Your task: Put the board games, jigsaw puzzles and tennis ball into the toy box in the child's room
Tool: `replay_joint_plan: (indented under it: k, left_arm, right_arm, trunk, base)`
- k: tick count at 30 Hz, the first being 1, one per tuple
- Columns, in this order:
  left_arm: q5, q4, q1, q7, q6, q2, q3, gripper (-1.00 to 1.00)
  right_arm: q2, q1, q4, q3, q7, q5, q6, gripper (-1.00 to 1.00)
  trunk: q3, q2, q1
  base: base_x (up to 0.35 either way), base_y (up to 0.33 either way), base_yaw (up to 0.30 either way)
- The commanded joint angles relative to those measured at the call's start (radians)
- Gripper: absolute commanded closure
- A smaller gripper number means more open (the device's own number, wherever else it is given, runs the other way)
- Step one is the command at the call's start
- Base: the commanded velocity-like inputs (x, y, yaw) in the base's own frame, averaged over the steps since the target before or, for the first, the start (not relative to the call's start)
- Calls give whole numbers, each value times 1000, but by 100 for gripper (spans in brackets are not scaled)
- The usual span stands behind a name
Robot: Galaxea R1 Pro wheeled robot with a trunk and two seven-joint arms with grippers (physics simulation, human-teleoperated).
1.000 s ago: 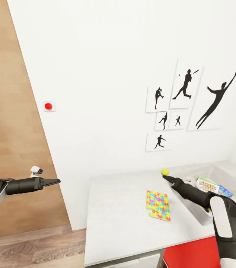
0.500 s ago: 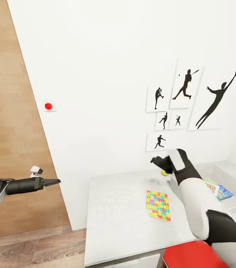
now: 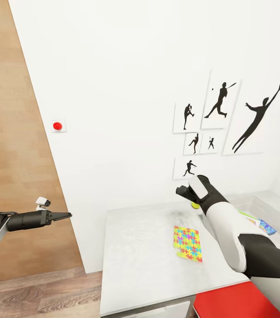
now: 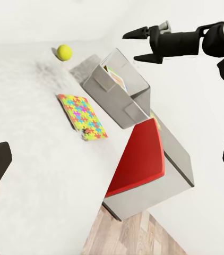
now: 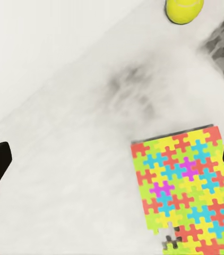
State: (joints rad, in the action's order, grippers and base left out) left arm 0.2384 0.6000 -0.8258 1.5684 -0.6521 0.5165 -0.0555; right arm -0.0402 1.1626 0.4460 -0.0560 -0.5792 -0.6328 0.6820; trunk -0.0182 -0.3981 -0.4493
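The tennis ball (image 3: pixel 195 205) (image 4: pixel 64 52) (image 5: pixel 184 9) rests on the table (image 3: pixel 135 260) near the wall. A jigsaw puzzle (image 3: pixel 187 244) (image 4: pixel 83 116) (image 5: pixel 189 186) lies flat in front of it. Right of them stands the toy box (image 3: pixel 270 207) (image 4: pixel 120 87), with board games (image 3: pixel 266 228) inside, partly hidden by my right arm. Raised above the table, my right gripper (image 3: pixel 179 191) (image 4: pixel 139 46) is open, just above and left of the ball, touching nothing. My left gripper (image 3: pixel 66 216) hovers open beyond the table's left end, holding nothing.
The white wall with black sports silhouettes (image 3: pixel 221 119) stands right behind the table. A red flat-topped object (image 3: pixel 232 302) (image 4: pixel 138 159) sits low at the table's front right. A red button (image 3: pixel 58 126) is on the wall. Wood-plank floor (image 3: pixel 34 296) lies to the left.
My right arm has swung up from low beside the ball to above the table, and the gripper now points down just left of the ball. Ball, puzzle and left arm have stayed put.
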Motion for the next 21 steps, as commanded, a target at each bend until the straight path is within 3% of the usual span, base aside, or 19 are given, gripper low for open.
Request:
replay_joint_plan:
  k: [1, 5, 21]
  left_arm:
    - [5, 0, -1, 2, -11, 2, -6, -100]
    - [5, 0, -1, 2, -11, 2, -6, -100]
    - [10, 11, -1, 2, -15, 12, -7, -100]
  right_arm:
    - [-1, 1, 10, 2, -9, -7, 1, -100]
    - [2, 0, 46, 27, -10, -8, -1, -100]
    - [13, -1, 50, 31, -12, -8, -7, -100]
  trunk:
    - [-2, -2, -1]
    - [-2, -2, -1]
    - [-23, -2, -1]
  base:
    - [0, 0, 0]
    - [0, 0, 0]
    - [0, 0, 0]
